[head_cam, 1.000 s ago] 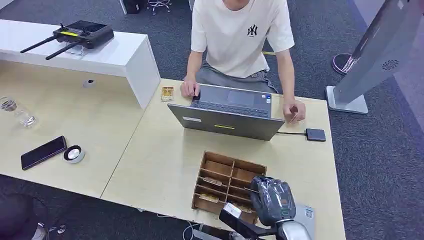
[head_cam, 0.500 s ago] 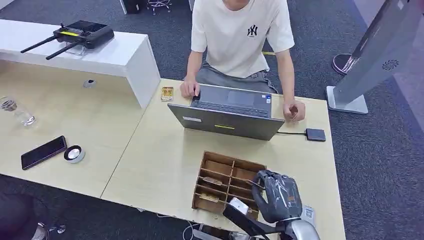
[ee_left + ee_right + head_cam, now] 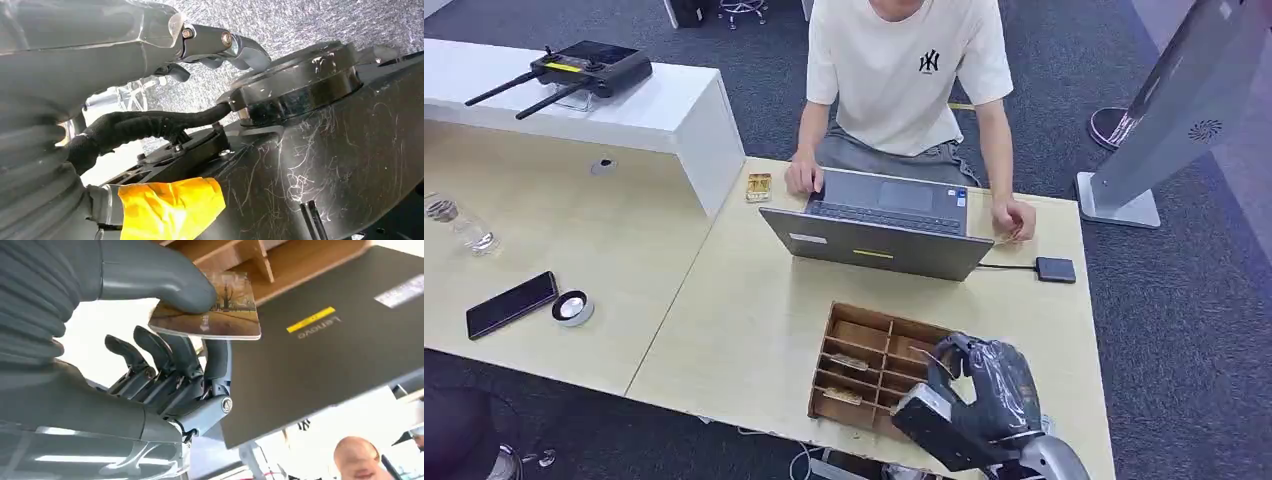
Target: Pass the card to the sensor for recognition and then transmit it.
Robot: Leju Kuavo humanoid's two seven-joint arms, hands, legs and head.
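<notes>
left hand point(image 3: 215, 45) hanging beside the robot's dark body, fingers open, grip impossible to tell. open grey laptop point(image 3: 879, 240) on the pale wooden counter point(image 3: 744, 320). brown wooden divided box point(image 3: 864, 365) nearer. right hand point(image 3: 989, 390) over the box's right edge, pinching a brown picture-printed card point(image 3: 220, 315) under the thumb.

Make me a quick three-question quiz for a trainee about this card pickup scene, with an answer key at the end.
1. True or false: the right hand pinches a card.
2. The wooden organizer sits nearest which item? A) phone B) laptop C) glass jar
3. What small dark device is cabled to the laptop, and on which side of it, as the robot sees it?

Key: 1 true. 2 B. 3 A small dark box on the table, to the laptop's right.
</notes>
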